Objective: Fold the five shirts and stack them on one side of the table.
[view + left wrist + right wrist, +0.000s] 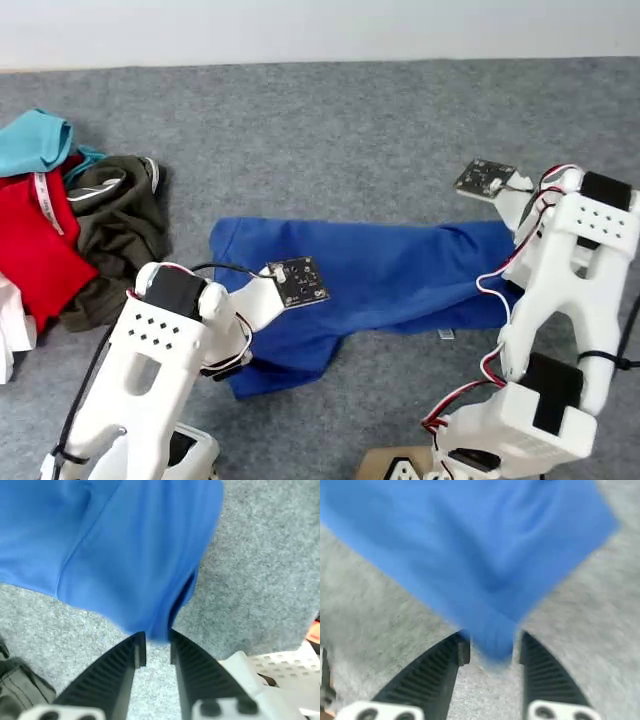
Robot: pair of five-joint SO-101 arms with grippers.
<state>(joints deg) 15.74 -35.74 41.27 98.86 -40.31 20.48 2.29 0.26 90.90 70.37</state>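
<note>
We see a grey felt-like table cover point(350, 130), a pale wall point(320, 30) beyond it, and a tan board corner point(378, 464) at its near edge.

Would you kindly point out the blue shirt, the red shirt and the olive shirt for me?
blue shirt point(400, 270), high view, middle of the spread fabric
red shirt point(40, 260), high view, its flat middle
olive shirt point(125, 230), high view, crumpled body

The blue shirt point(485, 555) lay blurred between the jaws of the right gripper point(491, 652) and ran past the picture's edge beyond them. Seen from above, the wrist boards point(298, 282) covered both pairs of jaws and the cloth held there.
</note>
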